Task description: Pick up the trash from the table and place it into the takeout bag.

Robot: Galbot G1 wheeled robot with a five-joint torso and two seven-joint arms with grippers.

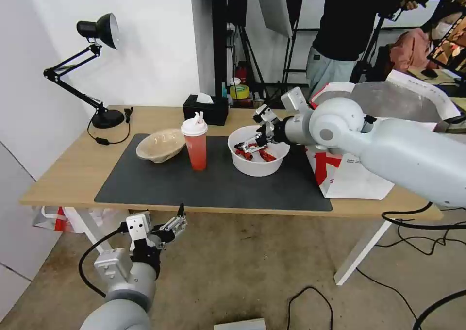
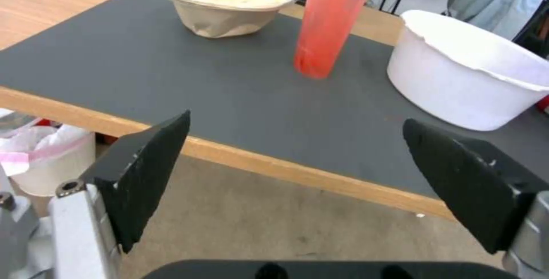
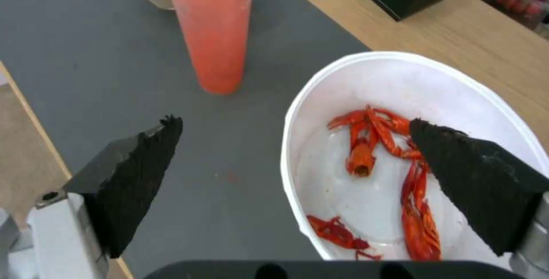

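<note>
On the dark grey mat [image 1: 213, 184] of the light-wood table [image 1: 73, 170] stand three pieces of trash. They are a beige pulp bowl [image 1: 160, 145] [image 2: 229, 4], a red drink cup [image 1: 195, 145] [image 2: 332, 22] [image 3: 214, 26] with white lid and straw, and a white bowl [image 1: 257, 162] [image 2: 463, 73] [image 3: 400, 86] holding red food scraps [image 3: 400, 176]. My right gripper [image 1: 252, 141] [image 3: 293, 121] is open and straddles the white bowl's rim on the cup side, one finger inside and one outside. My left gripper [image 1: 180, 218] [image 2: 296, 118] hangs open below the table's front edge. The red-and-white takeout bag [image 1: 354, 177] stands open at the table's right end.
A black tissue box [image 1: 205, 109] sits behind the cup and a black desk lamp [image 1: 97, 68] stands at the back left corner. A plastic bag [image 1: 53, 218] lies under the table's left side. Cables [image 1: 412, 233] trail on the floor at the right. A person stands behind the table.
</note>
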